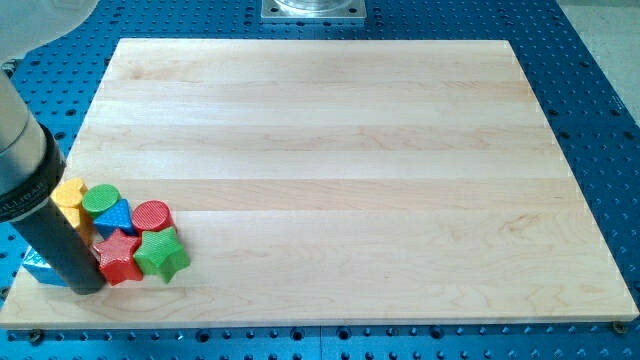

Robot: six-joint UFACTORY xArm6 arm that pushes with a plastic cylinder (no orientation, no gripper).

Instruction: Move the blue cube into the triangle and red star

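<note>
A tight cluster of blocks sits at the board's lower left. A red star lies at the cluster's bottom, with a green star to its right. Above them a blue block is wedged between a green cylinder and a red cylinder; its shape is partly hidden. A yellow block is at the left. Another blue block shows at the board's left edge, mostly hidden behind my rod. My tip rests just left of the red star, touching or nearly touching it.
The thick dark rod slants from the view's upper left across the cluster's left side. The wooden board lies on a blue perforated table. A metal mount sits at the view's top.
</note>
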